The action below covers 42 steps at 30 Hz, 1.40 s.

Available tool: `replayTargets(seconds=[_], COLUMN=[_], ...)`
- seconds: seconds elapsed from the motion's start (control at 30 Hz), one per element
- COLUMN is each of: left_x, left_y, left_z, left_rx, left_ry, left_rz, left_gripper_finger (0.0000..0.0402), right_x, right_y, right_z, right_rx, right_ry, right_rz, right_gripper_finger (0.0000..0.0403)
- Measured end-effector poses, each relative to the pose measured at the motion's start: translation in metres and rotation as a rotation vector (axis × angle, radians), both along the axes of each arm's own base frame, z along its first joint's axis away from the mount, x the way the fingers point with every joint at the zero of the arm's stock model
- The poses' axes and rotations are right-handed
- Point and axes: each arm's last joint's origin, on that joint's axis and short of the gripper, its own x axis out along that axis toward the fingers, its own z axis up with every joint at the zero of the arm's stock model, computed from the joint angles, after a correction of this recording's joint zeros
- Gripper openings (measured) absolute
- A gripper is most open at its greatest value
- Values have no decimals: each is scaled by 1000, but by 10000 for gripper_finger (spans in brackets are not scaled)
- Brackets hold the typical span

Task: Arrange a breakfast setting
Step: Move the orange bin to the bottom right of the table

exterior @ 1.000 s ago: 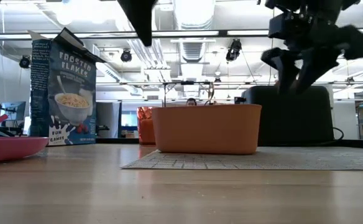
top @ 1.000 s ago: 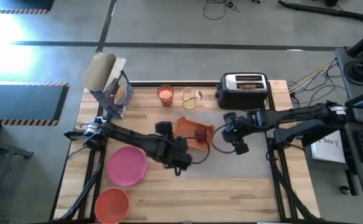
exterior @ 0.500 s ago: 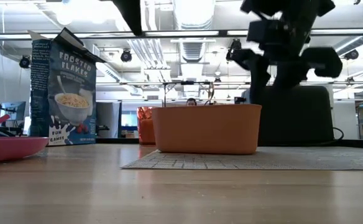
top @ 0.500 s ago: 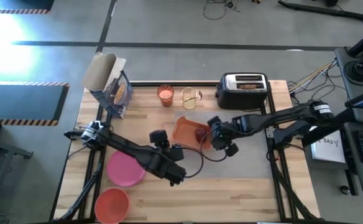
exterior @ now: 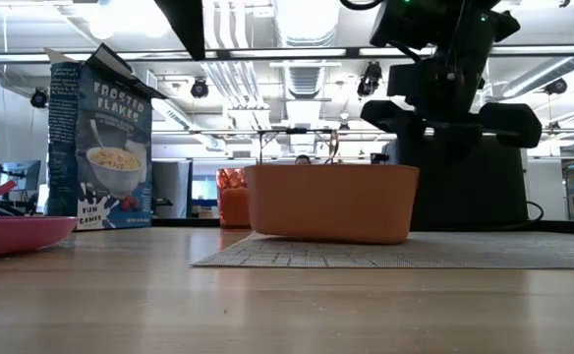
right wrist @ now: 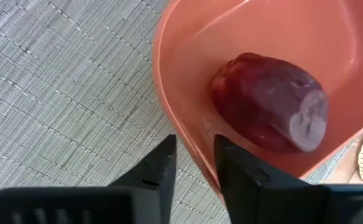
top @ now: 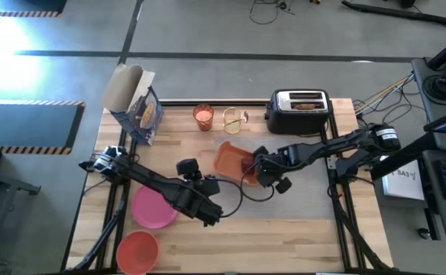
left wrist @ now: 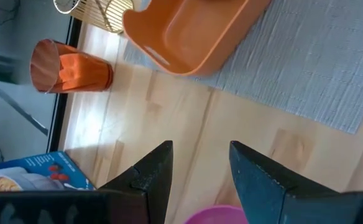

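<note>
An orange bin [top: 229,159] stands on the left end of the grey placemat [top: 307,200], with a red fruit [right wrist: 268,112] lying inside it. My right gripper [top: 253,171] is at the bin's right end, shut on its rim. My left gripper [left wrist: 200,174] hovers open over bare wood between the bin and the pink plate [top: 154,206], holding nothing. An orange-red bowl [top: 137,250] sits at the near left. A glass of orange drink [top: 202,116] stands behind the bin. My right gripper pinches the bin's rim [right wrist: 194,158] at its right end, one finger outside over the placemat [right wrist: 160,168] and one inside the bin [right wrist: 237,171]. The fingers slant down from the table's right. The bin rests on the placemat, slightly tilted.
A black-and-silver toaster [top: 299,111] holding toast stands at the far right. A cereal box [top: 135,103] stands at the far left, with a wire holder [top: 234,120] beside the glass. The placemat's right half and the near wood are bare.
My right gripper has come down and toward the table's left onto the bin's right rim, rolling as it went, and has taken hold. The bin has shifted slightly right and tilted. My left gripper has drifted toward the near left, still open.
</note>
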Motion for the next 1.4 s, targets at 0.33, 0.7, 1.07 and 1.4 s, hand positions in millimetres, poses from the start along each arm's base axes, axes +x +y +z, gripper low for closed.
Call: replayTargets(seconds=[0.33, 0.7, 1.07, 1.4], left_x=[0, 1, 2, 2], left_y=[1, 2, 3, 4], left_z=[0, 2, 3, 4], left_rx=[32, 116, 184, 245], left_ry=[-14, -48, -40, -20], left_rz=[-3, -17, -66, -118], left_gripper_finger=[142, 142, 142, 142], right_x=[-7, -37, -64, -98], right_y=[0, 37, 117, 184], right_z=[6, 43, 56, 35], right_rx=[49, 219, 405, 425], right_ry=[16, 133, 162, 279], right_rz=[-119, -272, -494, -708], right_gripper_finger=[9, 8, 8, 9])
